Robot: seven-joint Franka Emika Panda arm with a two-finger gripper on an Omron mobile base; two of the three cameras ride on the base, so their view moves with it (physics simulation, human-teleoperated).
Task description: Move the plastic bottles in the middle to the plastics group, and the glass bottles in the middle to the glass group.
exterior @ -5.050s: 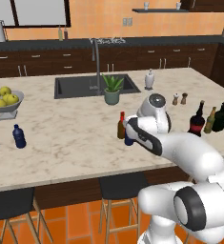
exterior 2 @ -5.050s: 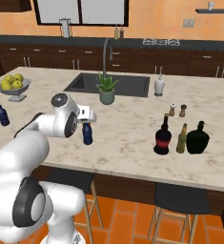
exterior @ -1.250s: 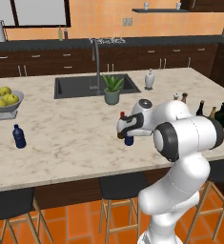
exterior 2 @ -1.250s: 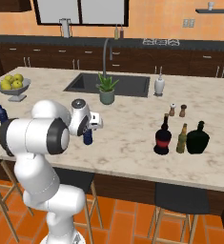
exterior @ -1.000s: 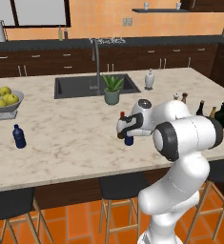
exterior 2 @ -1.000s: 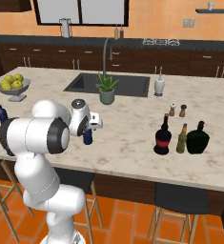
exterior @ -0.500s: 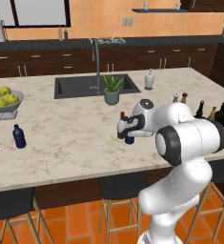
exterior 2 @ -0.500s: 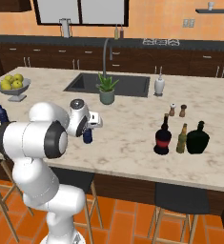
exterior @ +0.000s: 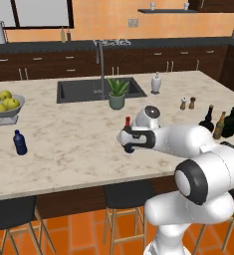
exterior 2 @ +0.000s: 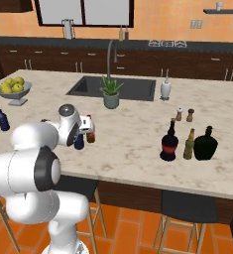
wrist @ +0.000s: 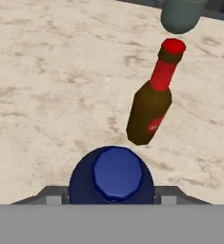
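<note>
— Where am I?

— I am in a kitchen. I stand at a big marble island (exterior: 78, 144) with a sink (exterior: 83, 89) and a tall faucet (exterior: 101, 60) in it.

— What else tells me that?

— Dark cabinets (exterior 2: 48, 64) run along the orange back wall. I see a bowl of yellow-green apples (exterior: 3, 103), a potted plant (exterior: 117, 94), salt and pepper shakers (exterior 2: 184, 114), and bar stools (exterior: 126, 195) tucked under the island.

Glossy white rounded arm links with dark grey joint rings; the wrist looks capped by a dark disc, perhaps black.
</note>
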